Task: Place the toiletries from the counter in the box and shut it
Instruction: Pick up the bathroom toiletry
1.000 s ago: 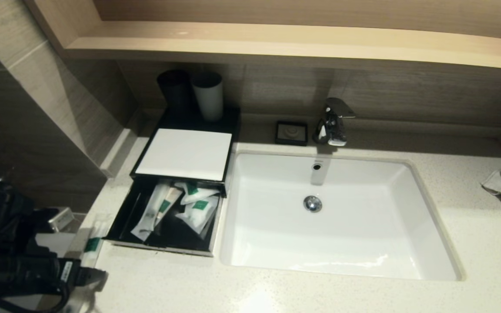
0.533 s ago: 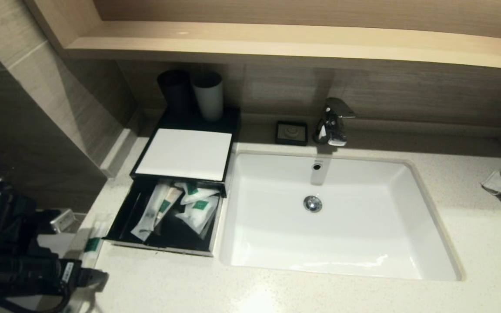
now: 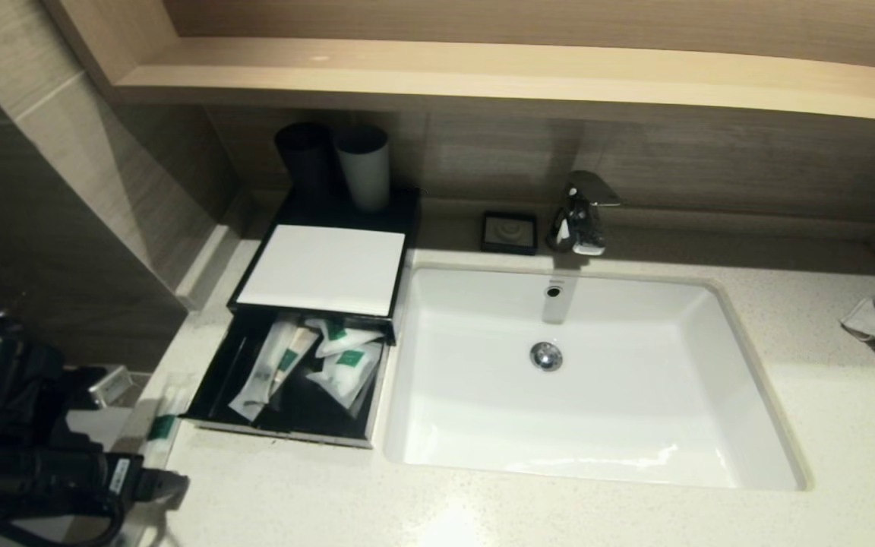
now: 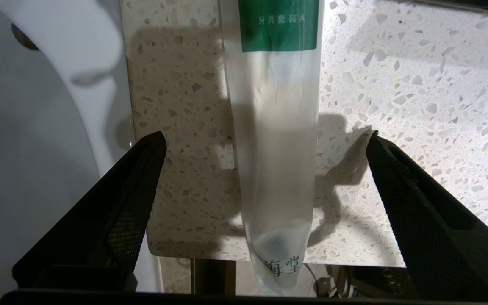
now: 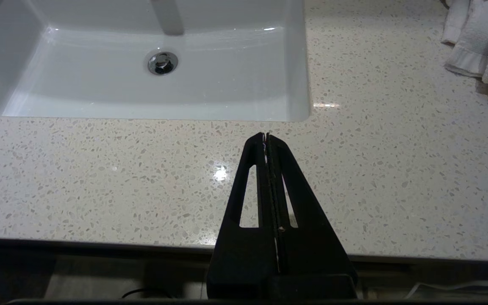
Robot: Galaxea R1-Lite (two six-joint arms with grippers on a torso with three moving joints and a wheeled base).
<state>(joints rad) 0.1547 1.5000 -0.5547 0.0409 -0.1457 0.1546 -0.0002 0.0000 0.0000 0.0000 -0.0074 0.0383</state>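
While nothing has shifted over the last second, the counter (image 3: 483,509) and open black drawer box (image 3: 213,380) sit unchanged, left gripper (image 4: 265,140) jaws wide astride the toothbrush packet (image 4: 275,140) at the box's 8 o'clock, right gripper (image 5: 266,137) parked closed, so the grasp is pending.

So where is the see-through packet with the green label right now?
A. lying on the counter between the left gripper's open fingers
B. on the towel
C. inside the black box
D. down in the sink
A: in the left wrist view the clear packet lies flat on the speckled counter, with the left gripper spread wide on either side and not touching it.
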